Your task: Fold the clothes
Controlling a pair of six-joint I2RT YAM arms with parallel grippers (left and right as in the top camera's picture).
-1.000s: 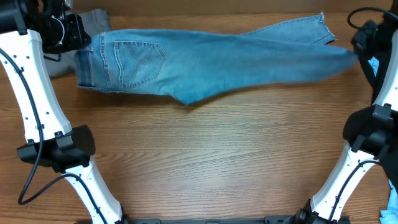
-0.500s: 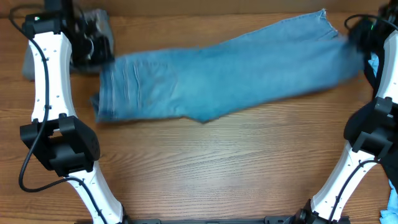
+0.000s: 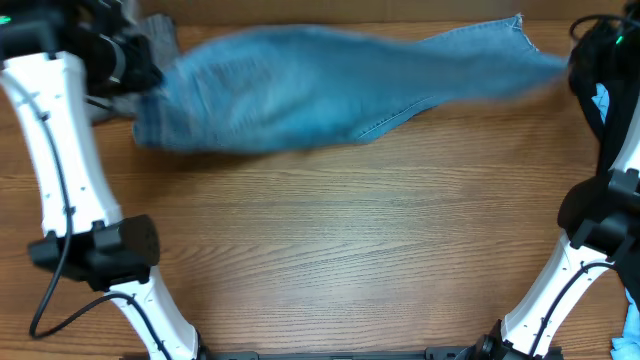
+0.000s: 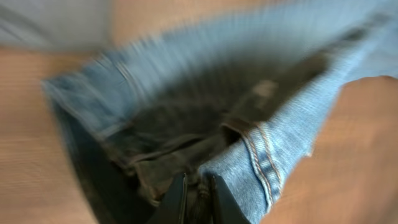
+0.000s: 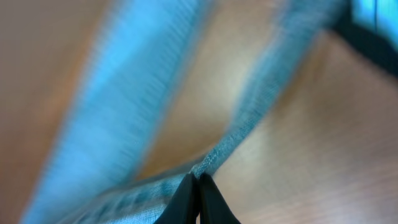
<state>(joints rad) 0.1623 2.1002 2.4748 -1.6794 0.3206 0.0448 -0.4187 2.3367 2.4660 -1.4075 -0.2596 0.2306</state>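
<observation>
A: Where are the jeans (image 3: pixel 320 85)?
B: Strung along the far edge of the bench (image 3: pixel 330 250), waist at the far-left corner, legs out to the far-right corner, all blurred and seemingly partly off the wood

A: And the jaws?
B: The left gripper (image 4: pixel 196 184) is clamped on the waistband; the right gripper (image 5: pixel 198 182) is pinched on a thin denim edge, probably a leg

A: How to do this step well?
B: I judge it is spreading the cloth flat. Hold both pinches firm, keep the denim taut between the arms, lower both ends evenly, and land it clear of the grey shorts (image 3: pixel 160 30) in the far-left corner, with no crease trapped underneath
</observation>
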